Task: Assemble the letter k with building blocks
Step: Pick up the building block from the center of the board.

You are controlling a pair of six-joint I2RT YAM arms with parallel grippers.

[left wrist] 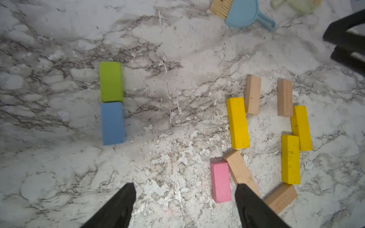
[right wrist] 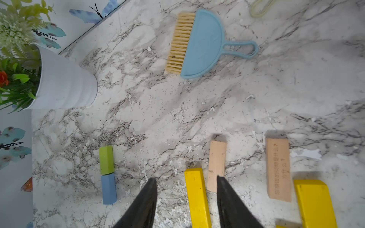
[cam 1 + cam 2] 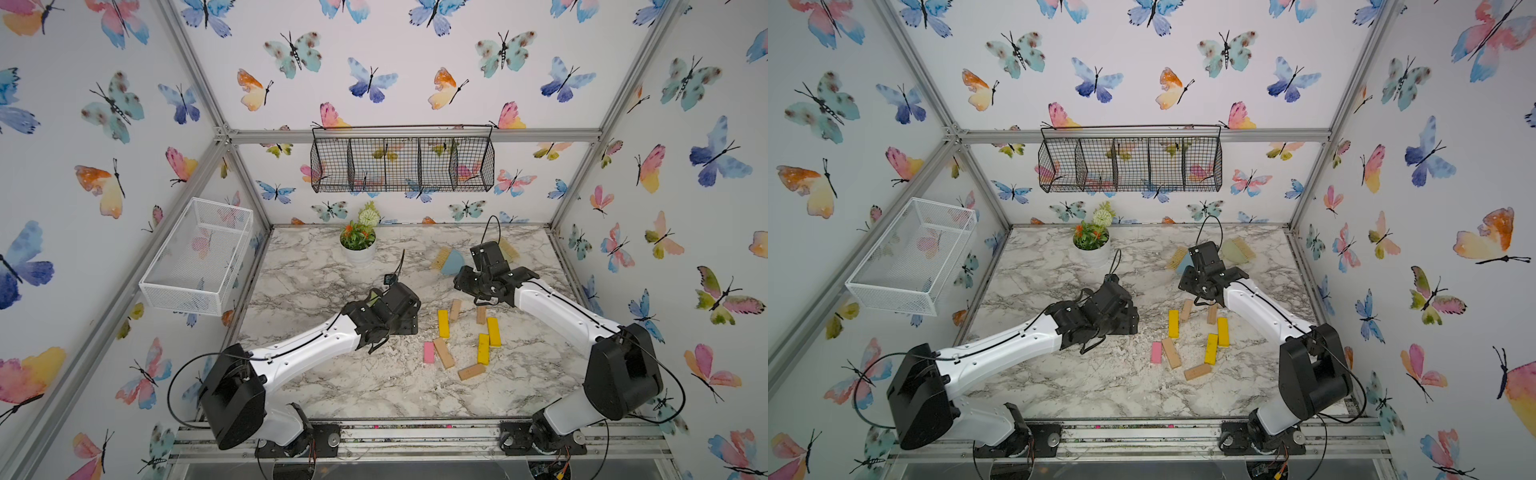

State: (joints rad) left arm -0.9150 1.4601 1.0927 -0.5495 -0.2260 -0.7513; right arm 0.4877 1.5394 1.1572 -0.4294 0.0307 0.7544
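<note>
Overhead, left arm (image 3: pixel 307 349) largely hides lime block (image 1: pixel 110 82), blue block (image 1: pixel 113 123) | left tool (image 1: pixel 185 185) released | right tool (image 2: pixel 186 177) released

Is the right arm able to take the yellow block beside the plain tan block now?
Likely yes: the right gripper hovers open near that yellow block, nothing covers it, though the tan block close beside may crowd the grip.

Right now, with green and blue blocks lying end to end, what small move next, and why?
I'd probably lower the right claw and close on the yellow block lying under its open jaws. The green block and blue block touch end to end like a stem, and that long piece could extend it.
</note>
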